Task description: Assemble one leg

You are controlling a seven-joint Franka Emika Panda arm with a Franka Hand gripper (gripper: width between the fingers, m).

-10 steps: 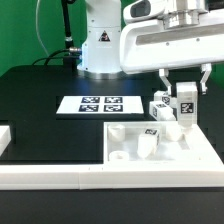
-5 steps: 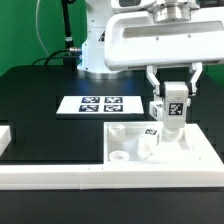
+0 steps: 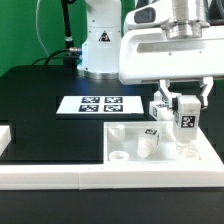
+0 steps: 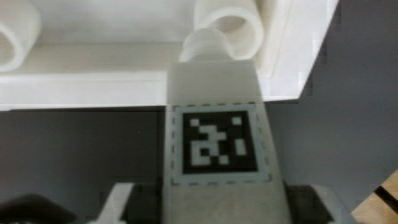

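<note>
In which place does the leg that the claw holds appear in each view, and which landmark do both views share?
Exterior view: the leg hangs upright in the claw, at the exterior view's right, just over the tabletop.
Wrist view: the leg fills the middle of the picture, running from the claw toward the tabletop.
Shared landmark: the black-and-white tag on the leg's side.

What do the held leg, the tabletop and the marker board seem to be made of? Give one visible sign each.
The leg, gripped in the tool: likely white plastic, matt, smooth uniform faces, printed tag. The tabletop: probably the same matt white plastic, moulded round sockets. The marker board: thin flat white sheet, material unclear, printed black tags.
</note>
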